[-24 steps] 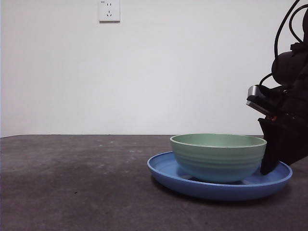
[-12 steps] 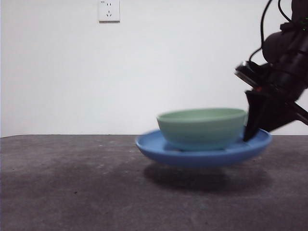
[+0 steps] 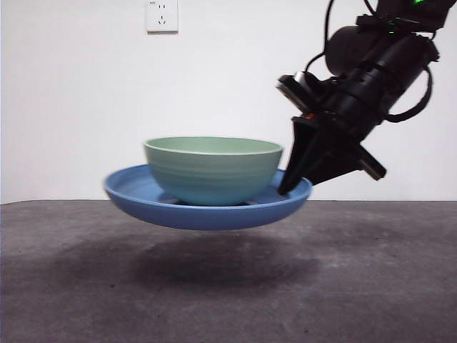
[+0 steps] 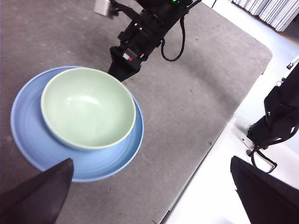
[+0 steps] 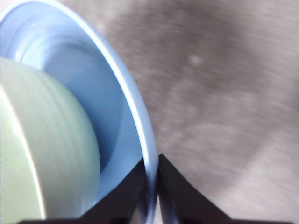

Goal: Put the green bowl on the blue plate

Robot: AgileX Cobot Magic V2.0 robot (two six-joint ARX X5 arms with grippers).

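Note:
The green bowl (image 3: 213, 168) sits inside the blue plate (image 3: 136, 194). Both hang level above the table, with a shadow under them. My right gripper (image 3: 296, 182) comes in from the upper right and is shut on the plate's right rim. In the right wrist view its jaws (image 5: 152, 172) pinch the blue rim (image 5: 128, 95), with the bowl (image 5: 42, 154) just beside them. The left wrist view looks down from high up on the bowl (image 4: 86, 105), the plate (image 4: 28, 135) and the right gripper (image 4: 122, 70). My left gripper (image 4: 154, 196) is open and empty, well clear of them.
The dark grey table (image 3: 71, 286) stretches under the plate. A wall socket (image 3: 161, 16) is on the white wall behind. The left wrist view shows the table's edge (image 4: 205, 144) and a black stand (image 4: 280, 112) beyond it.
My right gripper has lifted the plate with the bowl on it off the table and carried it up and to the left.

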